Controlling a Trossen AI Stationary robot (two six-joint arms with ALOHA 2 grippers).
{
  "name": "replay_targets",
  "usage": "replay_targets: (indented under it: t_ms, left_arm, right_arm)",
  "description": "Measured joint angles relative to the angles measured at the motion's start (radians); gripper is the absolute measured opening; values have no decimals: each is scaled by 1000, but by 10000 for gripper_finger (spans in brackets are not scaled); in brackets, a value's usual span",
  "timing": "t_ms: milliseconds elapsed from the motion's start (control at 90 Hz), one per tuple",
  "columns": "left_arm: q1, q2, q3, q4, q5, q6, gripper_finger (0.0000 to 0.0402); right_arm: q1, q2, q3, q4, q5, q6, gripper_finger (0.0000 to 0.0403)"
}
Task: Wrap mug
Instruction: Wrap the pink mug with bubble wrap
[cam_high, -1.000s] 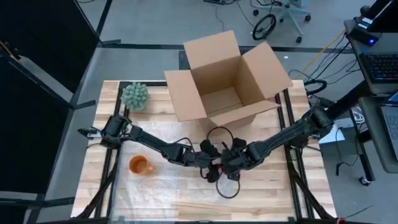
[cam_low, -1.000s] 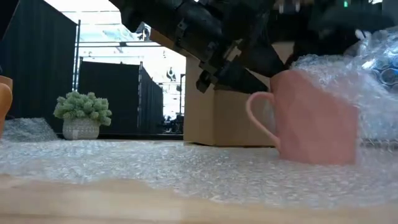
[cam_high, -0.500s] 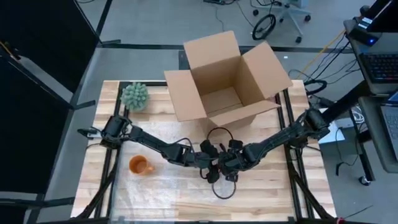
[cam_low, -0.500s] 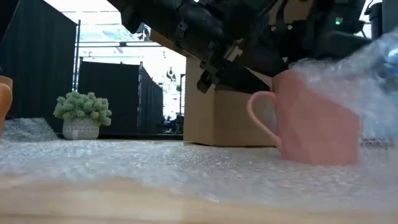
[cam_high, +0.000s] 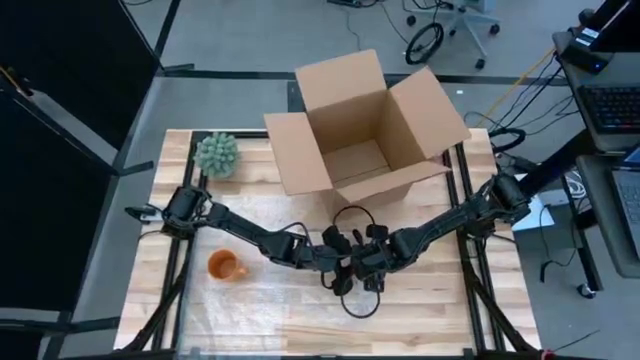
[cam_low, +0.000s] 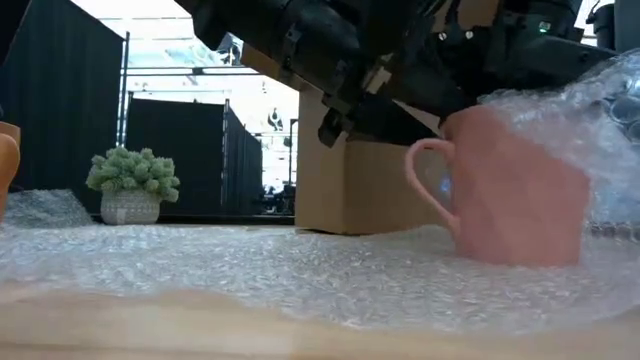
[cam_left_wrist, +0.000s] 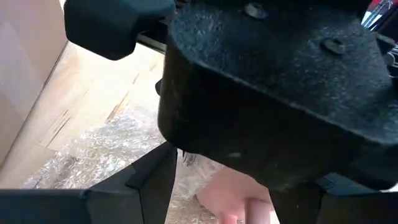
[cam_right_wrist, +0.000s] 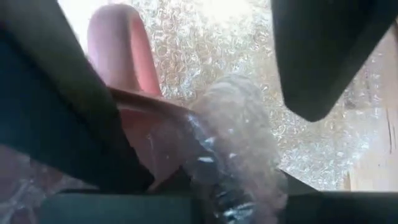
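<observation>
A pink mug (cam_low: 515, 200) stands slightly tilted on a sheet of bubble wrap (cam_high: 300, 300) at the table's middle. A flap of the wrap (cam_low: 590, 110) rises over the side of the mug away from its handle (cam_low: 425, 185). My right gripper (cam_high: 370, 266) is above the mug, open, with that flap between its fingers. My left gripper (cam_high: 345, 262) meets it from the left. Its fingers (cam_left_wrist: 146, 180) stand apart with the mug (cam_left_wrist: 239, 202) between them. I cannot tell whether they touch it. My right gripper has a bunched fold of the bubble wrap (cam_right_wrist: 227, 134) between its two fingers, just over the mug's rim (cam_right_wrist: 146, 99). It comes slanting down from the table's right. The flap drapes over the mug's side, and the rest of the sheet lies on the table.
An orange mug (cam_high: 225, 266) stands on the wrap to the left. An open cardboard box (cam_high: 365, 125) is at the back middle, and a small potted plant (cam_high: 216, 153) at the back left. Black cable loops (cam_high: 355, 300) lie by the grippers.
My right gripper has moved only slightly toward the table's left, closer to my left gripper. The flap now lies farther over the pink mug. The mug has shifted a little away from its handle side.
</observation>
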Motion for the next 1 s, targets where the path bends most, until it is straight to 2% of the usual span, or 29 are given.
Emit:
replay_targets:
  t_ms: [244,422,578,856,1000]
  left_arm:
    - [0,0,1,-2,-2,0,207]
    - [1,0,1,-8,-6,0,207]
    - [0,0,1,-10,-9,-2,207]
    - [1,0,2,-9,-5,-1,207]
    - [1,0,2,-8,-4,-2,207]
  right_arm:
    - [-1,-10,29,-43,-4,-10,202]
    - [-4,-61,98,-117,-29,-27,265]
    - [-2,-117,152,-179,-20,-39,284]
    - [-20,-217,160,-256,-2,-30,282]
    - [-24,-252,160,-340,65,1,282]
